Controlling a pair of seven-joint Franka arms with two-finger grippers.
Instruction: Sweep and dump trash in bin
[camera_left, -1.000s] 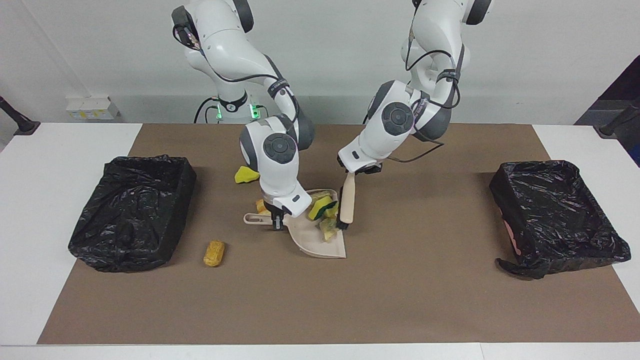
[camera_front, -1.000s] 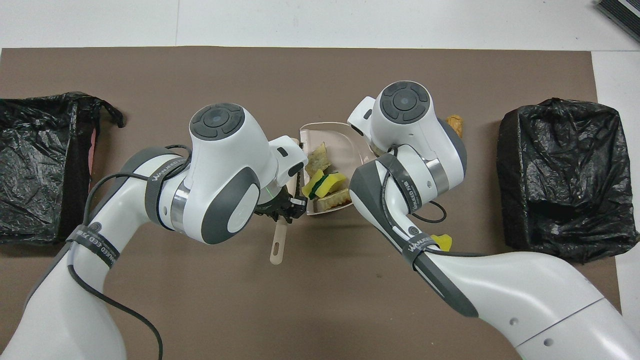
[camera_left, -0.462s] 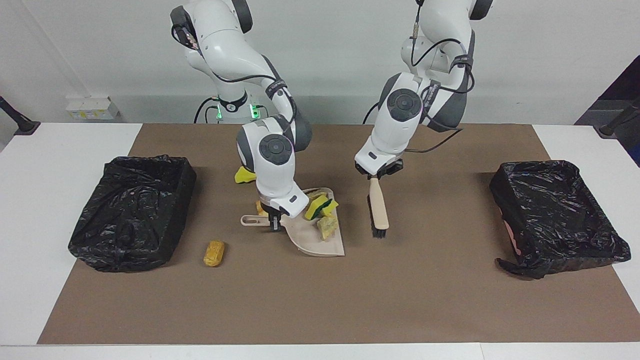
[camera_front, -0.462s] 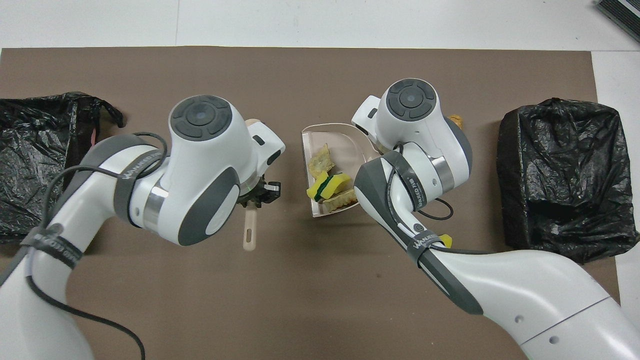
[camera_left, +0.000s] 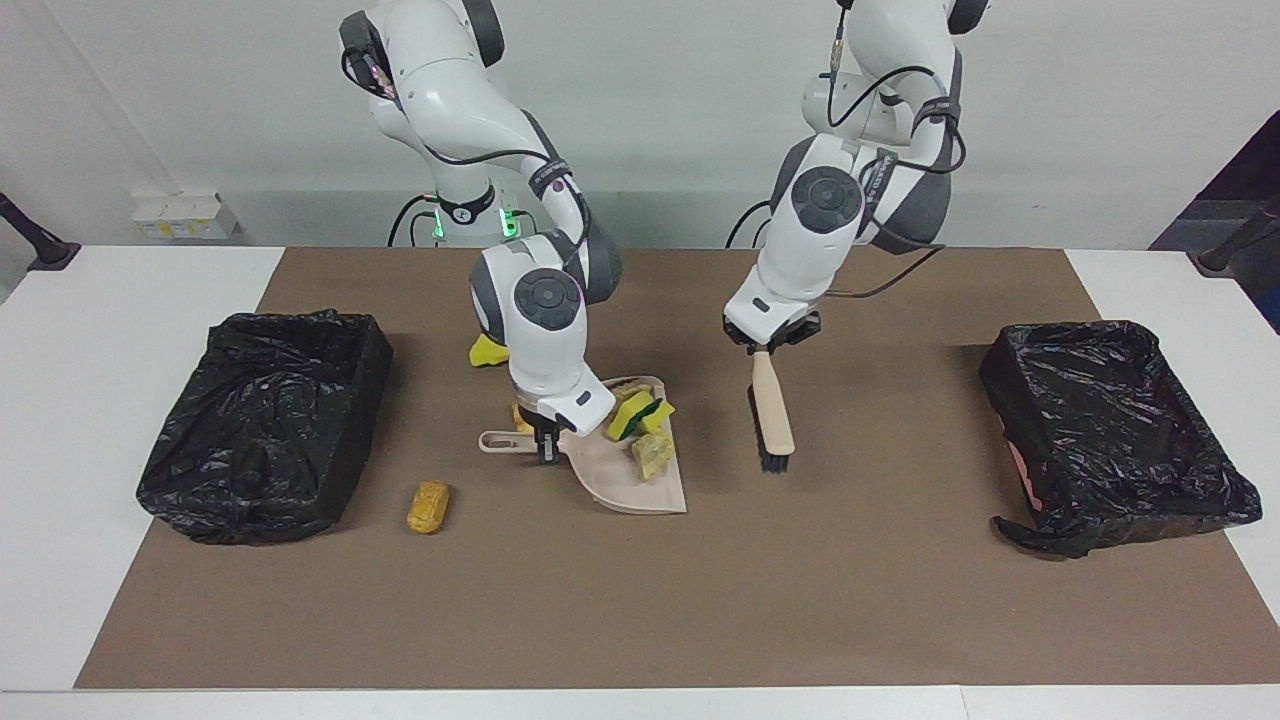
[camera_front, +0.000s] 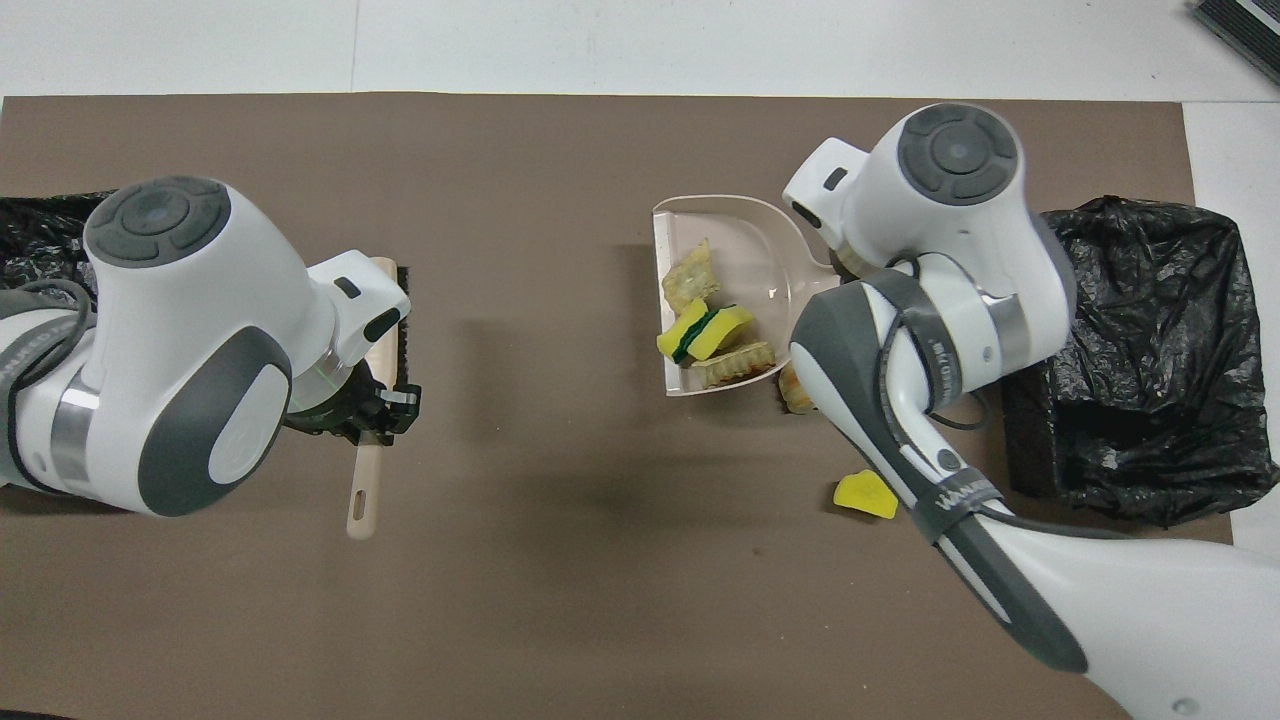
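My right gripper is shut on the handle of the beige dustpan, which is held up above the brown mat at mid-table. In the pan lie pieces of trash: a yellow-green sponge and tan scraps. More trash lies on the mat: a tan chunk, a yellow scrap and a tan piece beside the pan. My left gripper is shut on the brush, which hangs bristles down over bare mat. A black-lined bin stands at the right arm's end.
A second black-lined bin stands at the left arm's end of the table. The brown mat covers most of the white table. In the overhead view the right arm's wrist hides the dustpan handle.
My left gripper has lifted the brush out of the dustpan and carried it toward the left arm's end. The dustpan, still held, has shifted slightly toward the right arm's end.
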